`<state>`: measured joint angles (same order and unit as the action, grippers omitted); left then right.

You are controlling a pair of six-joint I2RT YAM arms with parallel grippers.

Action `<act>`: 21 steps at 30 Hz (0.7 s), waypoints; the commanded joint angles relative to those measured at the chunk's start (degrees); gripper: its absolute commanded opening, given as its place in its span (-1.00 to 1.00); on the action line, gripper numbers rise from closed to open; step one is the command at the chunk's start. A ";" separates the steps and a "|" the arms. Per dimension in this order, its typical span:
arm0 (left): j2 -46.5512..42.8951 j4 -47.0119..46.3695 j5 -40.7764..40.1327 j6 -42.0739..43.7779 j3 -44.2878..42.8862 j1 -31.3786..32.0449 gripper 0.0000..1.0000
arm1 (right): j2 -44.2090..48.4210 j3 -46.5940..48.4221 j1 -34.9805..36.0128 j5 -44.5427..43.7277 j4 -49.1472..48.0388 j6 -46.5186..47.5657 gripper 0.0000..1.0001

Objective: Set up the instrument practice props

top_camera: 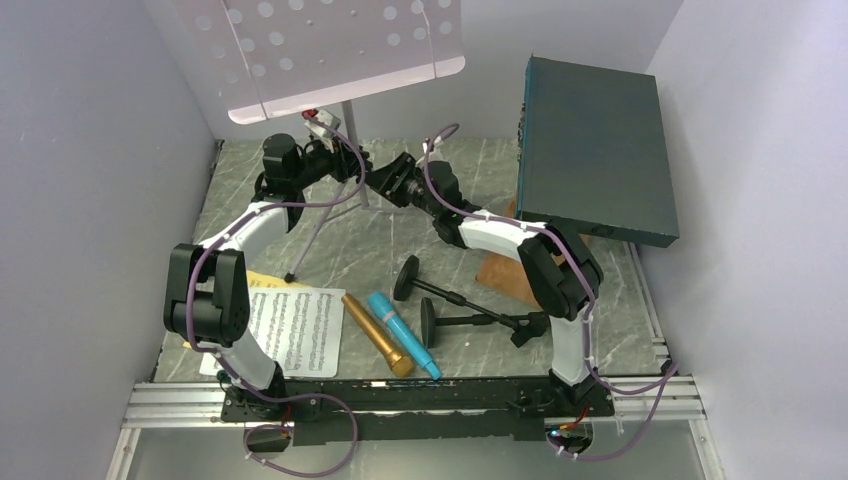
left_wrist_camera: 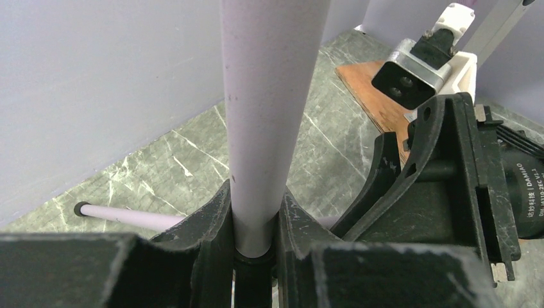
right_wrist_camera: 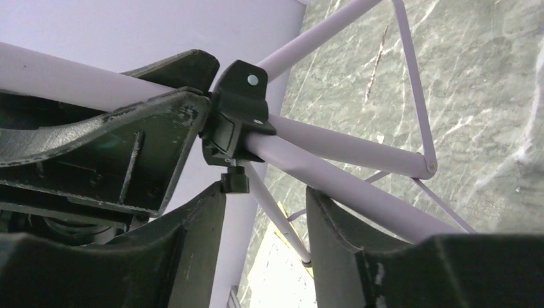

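Observation:
The pale perforated music desk [top_camera: 340, 50] stands tilted at the back on its pole [left_wrist_camera: 269, 115]. My left gripper [left_wrist_camera: 256, 212] is shut on that pole just above the tripod hub. My right gripper [right_wrist_camera: 266, 205] stands open right beside the black hub collar [right_wrist_camera: 237, 122], its left finger just under the collar's knob [right_wrist_camera: 235, 181], with nothing held. The pale legs [right_wrist_camera: 333, 147] spread out from the collar. White sheet music [top_camera: 295, 325] over a yellow page, a gold microphone [top_camera: 378, 335], a blue microphone [top_camera: 402, 333] and two black mic holders [top_camera: 440, 290] [top_camera: 470, 322] lie near the front.
A large dark teal box [top_camera: 595, 150] leans at the back right over a brown wooden board [top_camera: 505, 270]. Grey walls close in the left, back and right sides. Both arms meet at the middle back, gripper against gripper [top_camera: 368, 178].

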<state>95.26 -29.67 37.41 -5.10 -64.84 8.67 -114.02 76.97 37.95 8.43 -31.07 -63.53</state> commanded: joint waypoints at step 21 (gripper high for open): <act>-3.91 1.68 0.61 -2.59 -0.21 0.21 -1.00 | 10.29 -19.62 6.56 13.31 -28.24 94.89 0.59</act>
<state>94.85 -28.71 37.56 -4.21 -64.84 8.73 -103.57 57.54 42.39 19.99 -50.65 2.94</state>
